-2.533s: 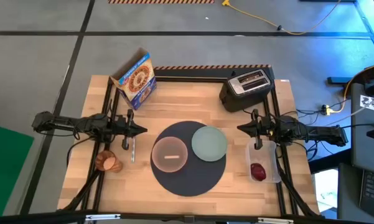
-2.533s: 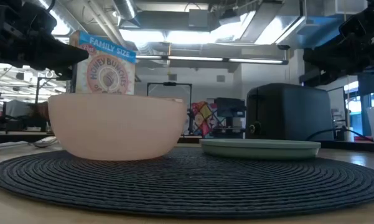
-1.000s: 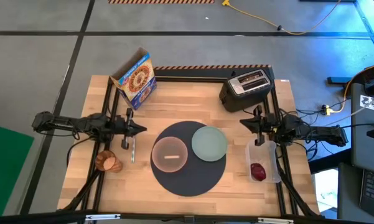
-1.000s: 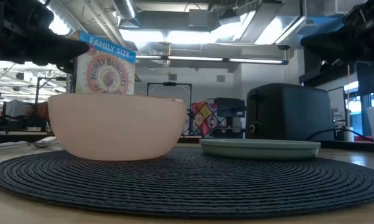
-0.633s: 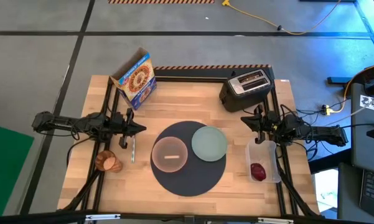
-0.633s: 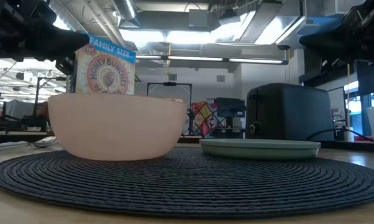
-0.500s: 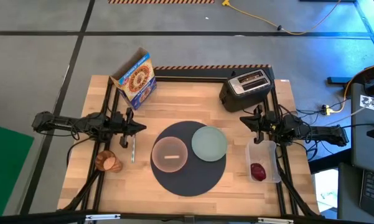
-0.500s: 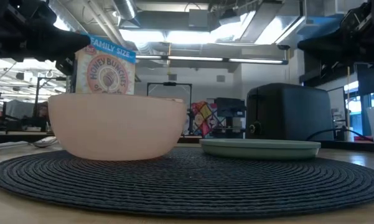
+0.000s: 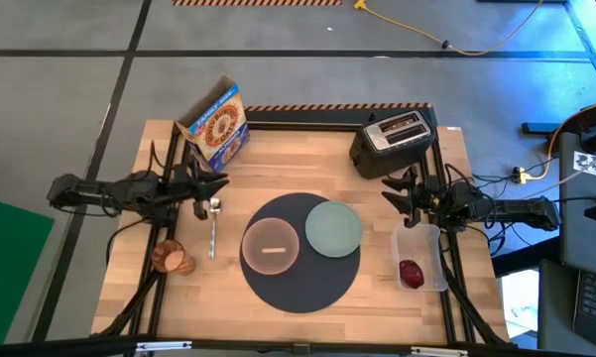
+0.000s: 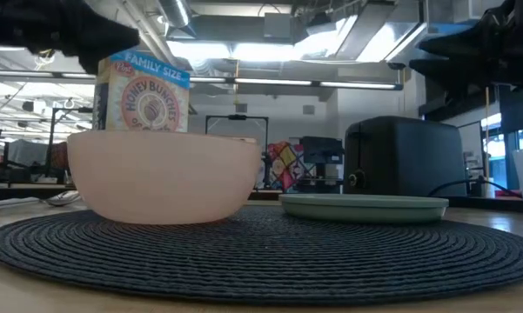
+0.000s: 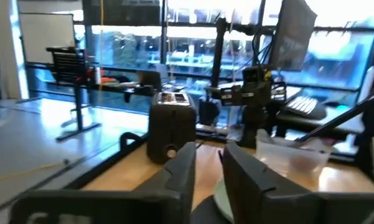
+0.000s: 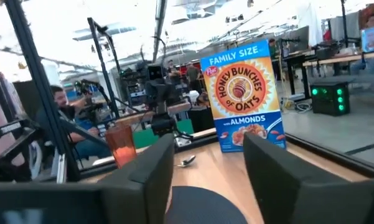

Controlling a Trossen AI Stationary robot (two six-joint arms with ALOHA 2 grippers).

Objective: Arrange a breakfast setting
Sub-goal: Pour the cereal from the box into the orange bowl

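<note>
The round dark grey mat lies mid-table. On it stand the translucent pink bowl and the pale green plate. The metal spoon lies on the wood left of the mat. The amber cup stands at the near left. The small red fruit lies in a clear tub at the right. My left gripper hovers beyond the spoon's bowl, open by a narrow gap, empty. My right gripper hovers between the toaster and the tub, open, empty.
The black toaster stands at the far right and the blue-and-yellow cereal box at the far left. A black frame runs along the table's edges. Bare wood lies between the mat and the far edge. A person sits in the room beyond.
My left gripper has risen and gone toward the table's far edge, uncovering the spoon's bowl end; the spoon stays on the table. My right gripper has risen a little.
</note>
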